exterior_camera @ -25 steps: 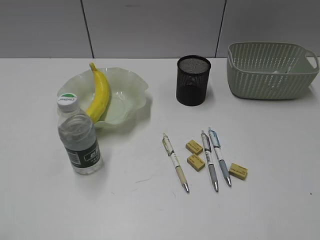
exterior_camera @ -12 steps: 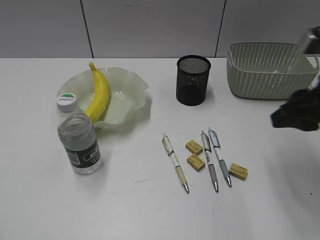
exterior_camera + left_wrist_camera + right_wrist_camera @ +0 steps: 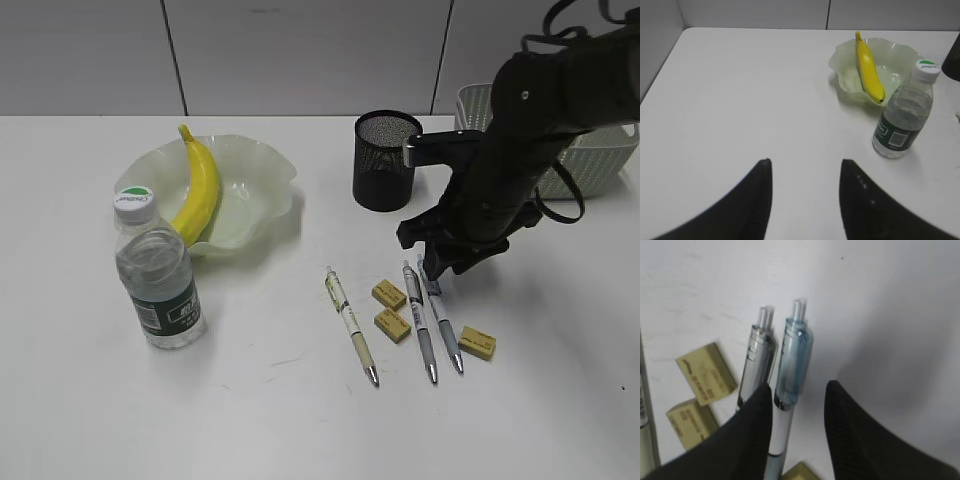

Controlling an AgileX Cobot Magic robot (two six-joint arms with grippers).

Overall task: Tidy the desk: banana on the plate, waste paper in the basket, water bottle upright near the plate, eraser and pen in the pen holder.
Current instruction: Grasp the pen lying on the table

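Note:
The banana (image 3: pixel 200 188) lies in the pale-green plate (image 3: pixel 272 168); both also show in the left wrist view, banana (image 3: pixel 869 70) and plate (image 3: pixel 842 57). The water bottle (image 3: pixel 160 280) stands upright next to the plate. Three pens lie on the desk (image 3: pixel 250 400). My right gripper (image 3: pixel 432 274) is open and low over the top ends of the two right pens; the blue-tinted pen (image 3: pixel 792 360) lies between its fingers (image 3: pixel 797 392), and the grey pen (image 3: pixel 756 357) lies just outside the left finger. Three yellow erasers (image 3: pixel 388 294) lie among the pens. The black pen holder (image 3: pixel 385 160) stands behind. The waste paper is hidden. My left gripper (image 3: pixel 805 167) is open over bare desk.
The green basket (image 3: pixel 600 155) stands at the back right, mostly hidden behind my right arm. The third pen (image 3: pixel 350 325) lies left of the erasers. A grey wall runs along the desk's far edge.
My right arm has swung in from the right edge and come down over the two right pens. Nothing on the desk has moved.

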